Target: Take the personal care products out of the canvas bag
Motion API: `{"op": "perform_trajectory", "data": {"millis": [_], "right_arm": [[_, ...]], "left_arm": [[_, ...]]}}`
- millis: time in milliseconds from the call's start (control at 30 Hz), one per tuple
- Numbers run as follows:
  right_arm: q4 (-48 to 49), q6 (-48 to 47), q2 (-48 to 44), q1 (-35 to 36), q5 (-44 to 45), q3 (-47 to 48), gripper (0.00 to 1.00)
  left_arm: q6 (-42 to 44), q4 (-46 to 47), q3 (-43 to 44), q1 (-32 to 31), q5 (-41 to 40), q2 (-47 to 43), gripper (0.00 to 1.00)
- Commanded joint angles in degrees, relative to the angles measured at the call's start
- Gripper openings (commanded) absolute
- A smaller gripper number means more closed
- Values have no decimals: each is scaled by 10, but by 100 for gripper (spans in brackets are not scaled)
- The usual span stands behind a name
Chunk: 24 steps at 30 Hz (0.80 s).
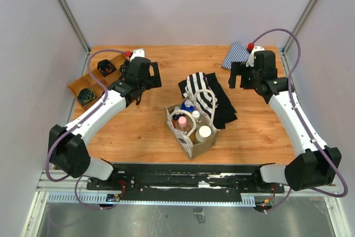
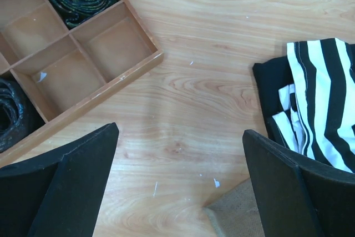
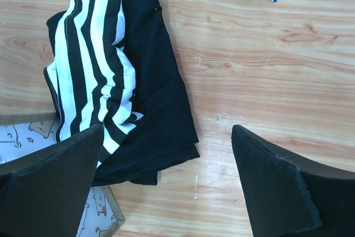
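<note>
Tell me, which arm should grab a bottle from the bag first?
Probably left. The left gripper is open and a bit nearer the bag, with only table between. The right gripper is open too, but the striped cloth lies between it and the bag.

Bright, even light falls from overhead on my orange-brown wooden tabletop [image 1: 144,131]; shadows beneath my arms [image 1: 105,106] are faint and soft-edged. In both wrist views the wood grain is crisp, while my own black fingers [image 2: 55,192] loom close and dark, showing little detail.
</note>
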Motion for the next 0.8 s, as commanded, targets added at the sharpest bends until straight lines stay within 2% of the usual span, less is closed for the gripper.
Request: {"op": "perform_trajectory", "data": {"millis": [0, 67, 133, 200, 433, 567, 767], "right_arm": [[-7, -2, -20, 7, 17, -1, 99], [-55, 25, -40, 25, 77, 5, 99], [5, 19, -83, 30, 53, -46, 99], [7, 15, -97, 34, 9, -59, 98], [-119, 18, -19, 65, 42, -5, 98], [-104, 25, -22, 74, 29, -21, 98], [-105, 30, -48, 91, 16, -23, 99]], "left_arm": [[-8, 12, 11, 1, -14, -27, 100], [-4, 19, 3, 1, 6, -37, 99], [-6, 15, 0, 1, 14, -36, 96], [-10, 2, -2, 1, 19, -31, 93], [-20, 2, -25, 1, 51, -30, 91], [-30, -15, -35, 4, -2, -21, 94], [-53, -15, -53, 18, 32, -17, 89]]}}
